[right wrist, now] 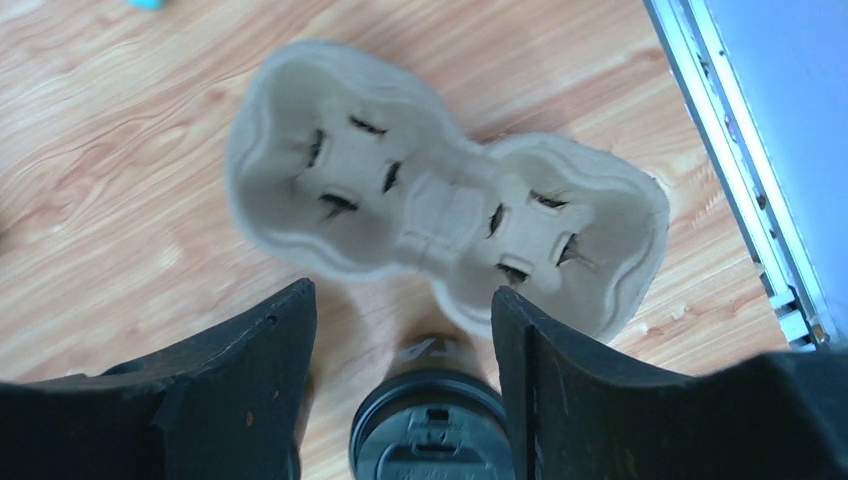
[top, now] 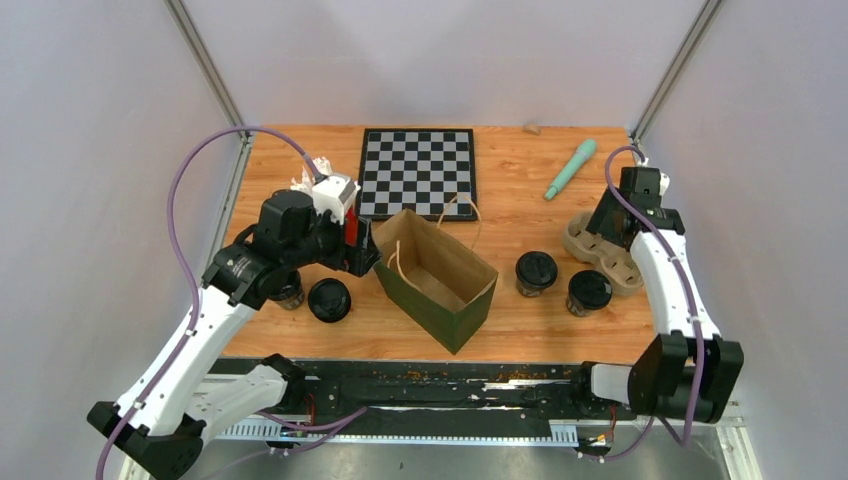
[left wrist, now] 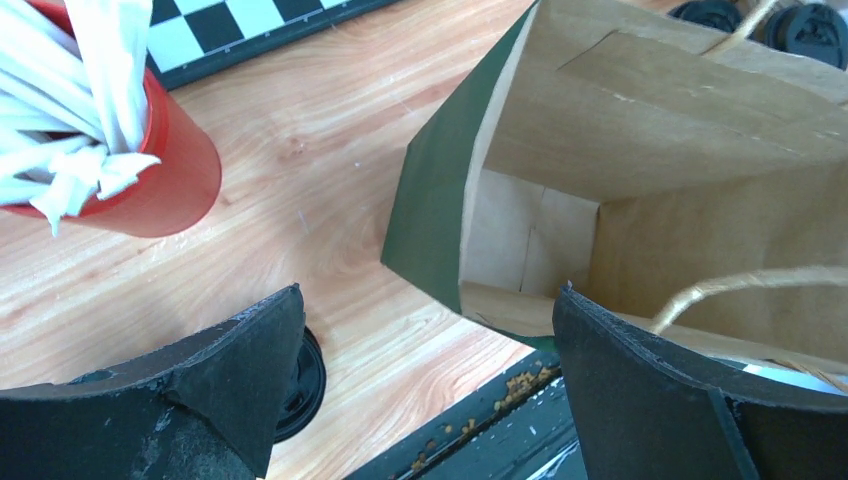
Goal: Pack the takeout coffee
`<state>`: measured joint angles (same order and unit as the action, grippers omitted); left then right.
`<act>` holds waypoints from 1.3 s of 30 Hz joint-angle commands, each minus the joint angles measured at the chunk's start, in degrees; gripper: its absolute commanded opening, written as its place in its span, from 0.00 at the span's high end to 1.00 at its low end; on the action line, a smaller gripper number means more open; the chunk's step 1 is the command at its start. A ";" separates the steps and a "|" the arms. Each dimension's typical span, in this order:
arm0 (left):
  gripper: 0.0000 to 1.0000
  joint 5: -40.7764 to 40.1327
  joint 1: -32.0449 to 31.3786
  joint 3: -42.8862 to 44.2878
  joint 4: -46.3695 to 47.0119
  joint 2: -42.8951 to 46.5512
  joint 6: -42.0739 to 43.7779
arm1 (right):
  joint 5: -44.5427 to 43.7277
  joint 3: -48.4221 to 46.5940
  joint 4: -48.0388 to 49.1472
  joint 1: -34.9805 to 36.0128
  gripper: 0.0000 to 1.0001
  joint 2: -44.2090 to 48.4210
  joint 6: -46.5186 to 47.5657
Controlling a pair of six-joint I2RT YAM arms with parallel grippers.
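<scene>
Top external: L gripper (left wrist: 428,305) spread by paper bag (top: 455,320); R gripper (right wrist: 400,300) spread over pulp carrier (top: 622,272); coffee cups (top: 536,270) outside bag.

Wood tbl (top: 520,190): chessboard (top: 417,172), bag (top: 425,310), coffee cups (top: 536,272), tray (right wrist: 440,215), straw cup (left wrist: 175,165).

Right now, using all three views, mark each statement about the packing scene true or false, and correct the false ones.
1. Something is already packed in the paper bag. False: its inside is bare.
2. Both wells of the cup carrier are empty. True.
3. The left gripper grips the red cup. False: it is open and holds nothing, and the red cup stands apart.
4. The right gripper is open above the carrier. True.
5. A coffee cup stands left of the bag. True.
</scene>
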<state>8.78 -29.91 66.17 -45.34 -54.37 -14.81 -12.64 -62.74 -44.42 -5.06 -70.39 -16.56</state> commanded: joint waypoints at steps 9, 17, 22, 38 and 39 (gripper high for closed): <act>0.00 1.33 0.21 -6.73 1.25 7.11 3.28 | 3.30 -2.44 6.14 -8.77 0.35 -11.05 -10.12; 0.00 8.93 0.23 -6.58 7.93 7.70 -3.02 | 5.15 -3.76 6.02 -8.99 0.36 -15.65 -12.12; 0.00 12.25 0.28 -5.59 11.45 6.60 -4.23 | 5.36 -4.69 4.01 -9.09 0.36 -16.84 -14.44; 0.00 11.88 0.27 -0.05 14.87 -3.86 -4.65 | 7.25 -5.67 2.47 -9.17 0.42 -17.70 -15.28; 0.00 12.03 0.27 0.86 15.25 -4.69 -4.76 | 7.39 -6.06 1.64 -9.18 0.42 -18.11 -15.44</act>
<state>19.31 -29.91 62.48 -34.68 -57.17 -18.28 -6.48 -65.25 -41.30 -14.09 -87.53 -30.06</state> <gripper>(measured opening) 0.998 0.582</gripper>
